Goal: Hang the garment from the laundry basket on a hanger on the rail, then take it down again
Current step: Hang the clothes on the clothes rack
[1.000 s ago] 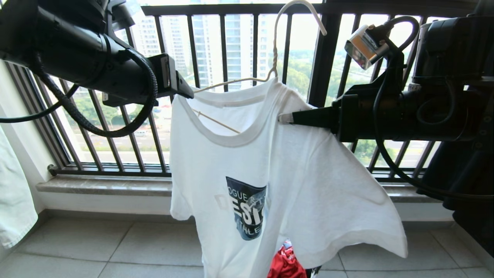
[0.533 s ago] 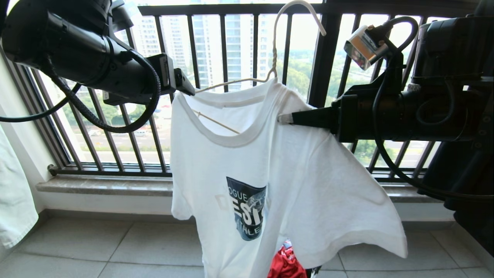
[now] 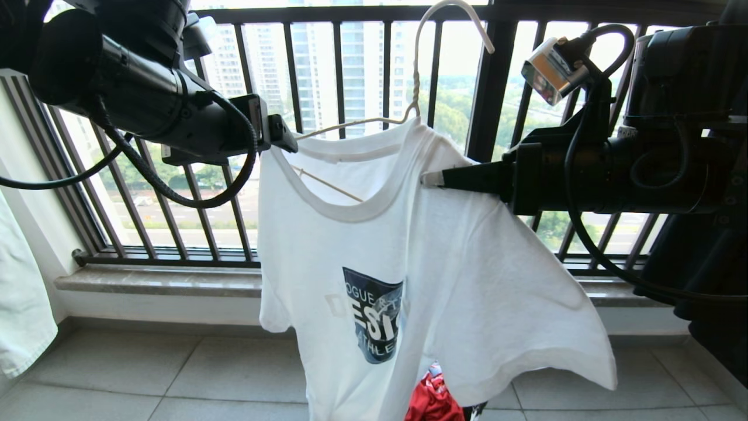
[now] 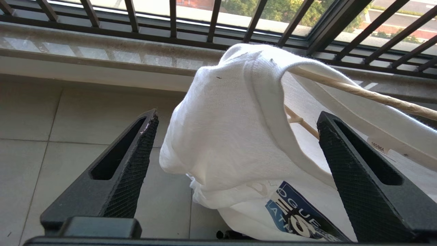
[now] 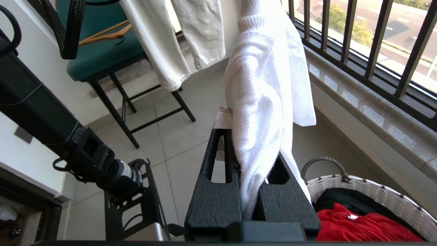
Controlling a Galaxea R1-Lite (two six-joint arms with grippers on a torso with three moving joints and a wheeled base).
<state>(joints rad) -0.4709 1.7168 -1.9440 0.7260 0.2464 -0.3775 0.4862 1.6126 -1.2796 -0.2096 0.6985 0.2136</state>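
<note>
The garment (image 3: 421,275), a white T-shirt with a navy chest graphic, hangs on the hanger (image 3: 416,76), whose hook reaches the top edge of the head view. The rail is out of view. My right gripper (image 3: 429,178) is shut on the shirt's right shoulder, and cloth is pinched between its jaws (image 5: 251,143). My left gripper (image 3: 284,131) is at the left shoulder, open. That shoulder (image 4: 232,116) sits loose between the wide-spread fingers, and the hanger's wire (image 4: 375,97) runs out of the collar. The laundry basket (image 5: 375,193) stands on the floor below my right gripper.
The black barred window railing (image 3: 339,70) and a stone sill (image 3: 158,280) are just behind the shirt. A red garment (image 5: 358,225) lies in the basket. Pale cloth (image 3: 17,304) hangs at the left. A teal chair (image 5: 102,51) with wooden hangers stands behind.
My left gripper's jaws have opened wider at the shirt's left shoulder, and the left arm has swung slightly. The shirt, the hanger and my right gripper have not moved.
</note>
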